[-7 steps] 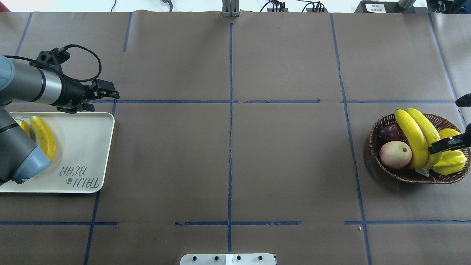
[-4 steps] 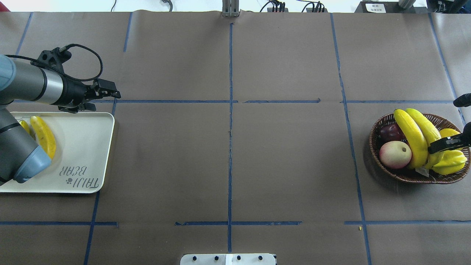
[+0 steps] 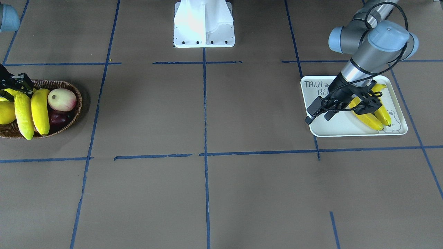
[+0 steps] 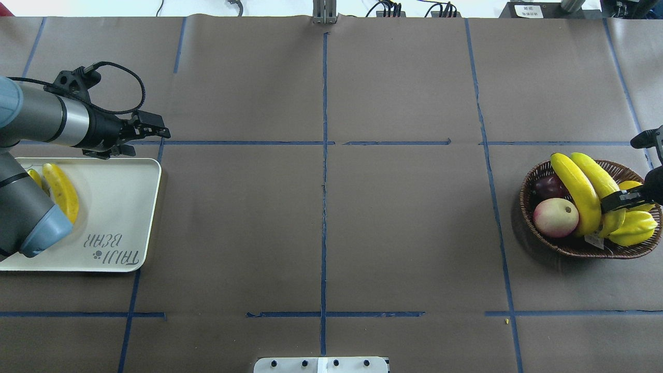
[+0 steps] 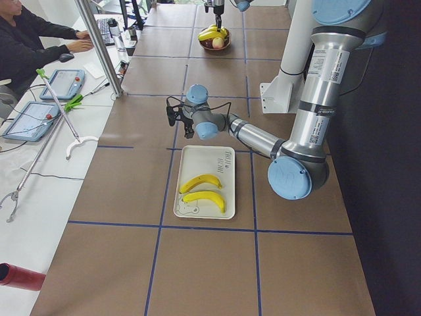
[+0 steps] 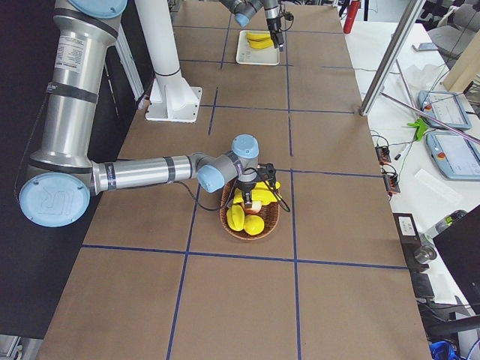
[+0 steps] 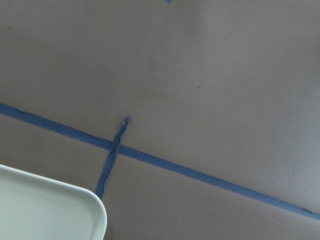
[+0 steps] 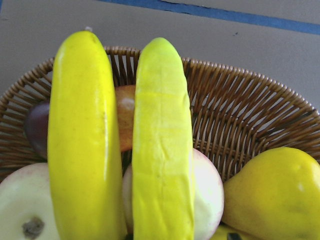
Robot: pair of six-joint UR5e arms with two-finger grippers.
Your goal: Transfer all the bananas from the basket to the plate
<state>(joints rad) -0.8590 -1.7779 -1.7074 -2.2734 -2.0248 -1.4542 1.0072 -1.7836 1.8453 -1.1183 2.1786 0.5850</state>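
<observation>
Two yellow bananas (image 4: 582, 191) lie side by side across the brown wicker basket (image 4: 570, 247) at the table's right; they fill the right wrist view (image 8: 160, 140). My right gripper (image 4: 616, 200) sits at their near end and is closing on them; it also shows in the front view (image 3: 17, 83). Two more bananas (image 4: 62, 191) lie on the white plate (image 4: 119, 207) at the left, clear in the front view (image 3: 368, 117). My left gripper (image 4: 153, 128) is open and empty, above the table just past the plate's far right corner (image 7: 45, 210).
The basket also holds a pink-cream apple (image 4: 556, 217), a dark red fruit (image 4: 549, 185) and plump yellow fruits (image 4: 634, 228). The robot's white base (image 3: 204, 24) stands at the table's near-middle edge. Blue tape lines cross the brown table. An operator sits beyond the far side.
My right gripper has come down slightly, and the two basket bananas have moved a little. The left arm has barely moved.
</observation>
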